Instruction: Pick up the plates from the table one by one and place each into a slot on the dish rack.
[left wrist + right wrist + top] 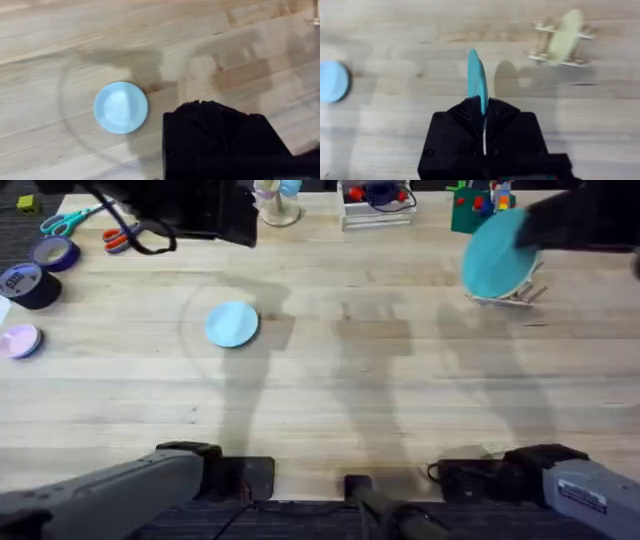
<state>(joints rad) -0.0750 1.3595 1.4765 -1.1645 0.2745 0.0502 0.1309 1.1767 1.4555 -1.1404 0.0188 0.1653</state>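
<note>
The pale blue plate [232, 324] lies flat on the tabletop [330, 400], left of the middle. Our left hand [220, 137] is together. Our right hand [484, 125] squeezes the teal plate [497, 252] on edge, high above the dish rack [515, 293].

Camera setup: one fixed overhead, two wrist cameras, all looking down at the bench [350, 380].

Overhead sits above the arm bases, facing down and forward; it takes in the bench from near edge to far clutter. Left wrist looks down from mid height onto bare planks with the pale blue plate [120, 107] near centre of view; same plate in overhead [232, 324]. Right wrist looks down from higher up, over the teal plate [477, 82] edge-on, with the dish rack [562, 40] beyond. All three views share the pale blue plate [332, 81].
</note>
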